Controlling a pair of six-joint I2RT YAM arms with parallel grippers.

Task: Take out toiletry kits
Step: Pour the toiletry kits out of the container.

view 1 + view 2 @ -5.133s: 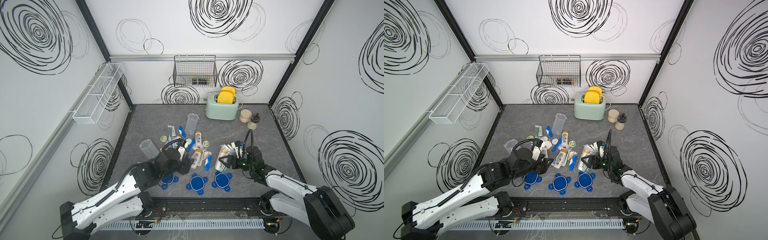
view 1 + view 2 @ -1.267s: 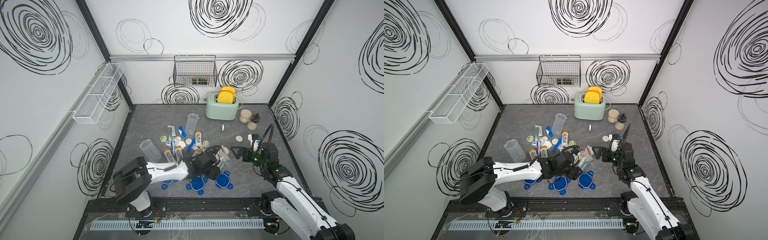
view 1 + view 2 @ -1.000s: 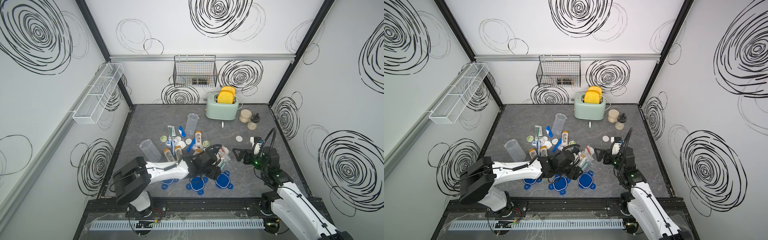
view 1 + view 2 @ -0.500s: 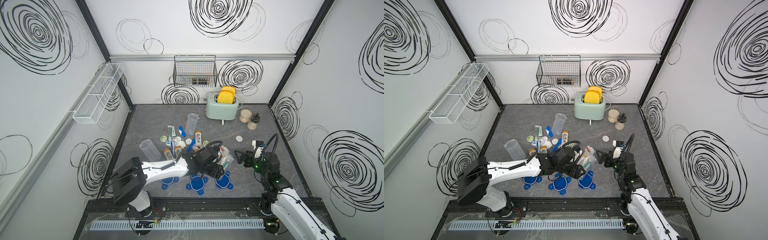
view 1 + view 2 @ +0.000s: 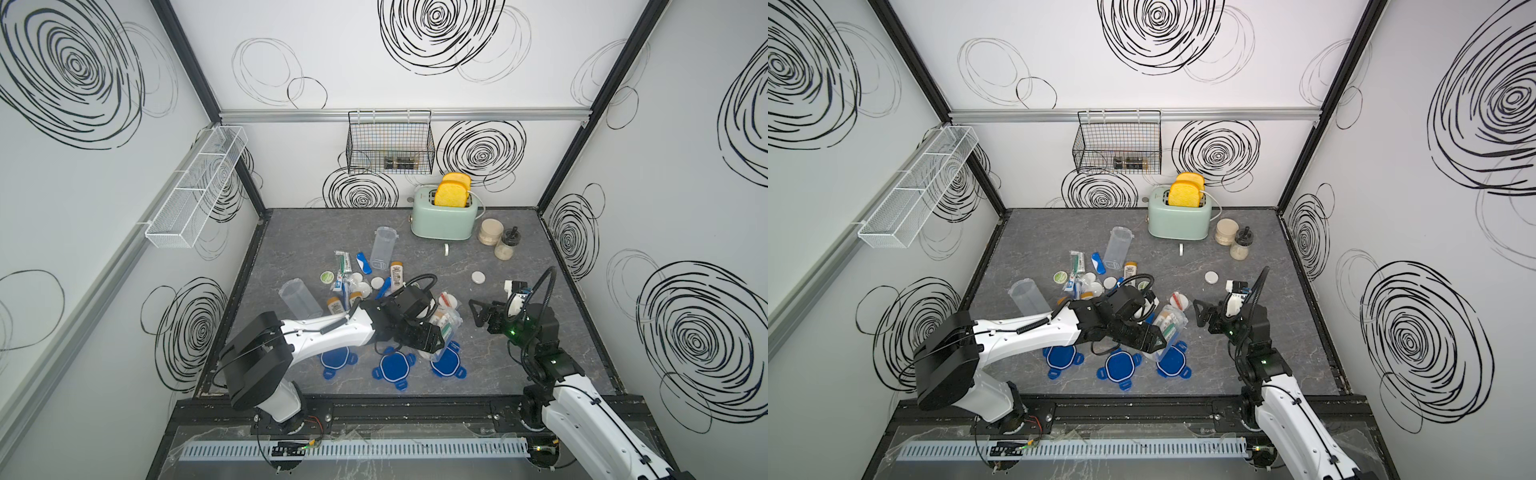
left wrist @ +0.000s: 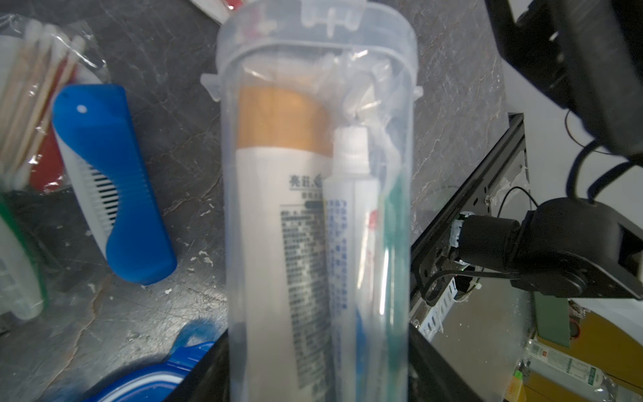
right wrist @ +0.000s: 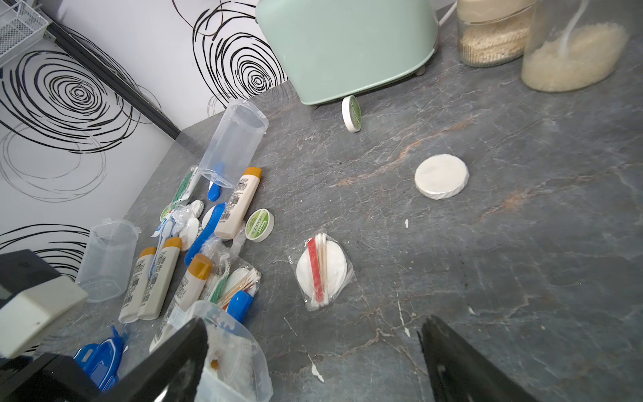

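At the front centre of the grey table (image 5: 490, 374), the left gripper (image 5: 432, 337) holds a clear jar (image 5: 445, 325) by its lower body, fingers (image 6: 431, 369) pressed against both sides. The jar's lidless mouth points toward 1 o'clock in both top views. The left wrist view shows a cream bottle (image 6: 278, 243) inside, its tan cap toward the mouth, with a toothpaste tube (image 6: 351, 226) alongside and crumpled clear wrap. Whether the jar touches the table cannot be told. At 3 o'clock of the jar, apart from it, the right gripper (image 5: 481, 314) hangs with fingers spread wide, nothing between them. At 10 o'clock of the jar lies the loose pile (image 5: 353, 286) of cream bottles, tubes, blue folding pieces and green-topped tins. One empty jar (image 5: 383, 249) lies at the pile's 1 o'clock edge, and a second empty jar (image 5: 300, 298) at its 8 o'clock edge. A swab packet (image 5: 449, 300) lies just beside the held jar's mouth. A white disc (image 5: 478, 277) lies farther off at 1 o'clock. A round tin (image 5: 446, 249) stands on edge near the mint toaster (image 5: 442, 222) at 12 o'clock. Three blue lids (image 5: 392, 368) lie in a row at 6 o'clock.
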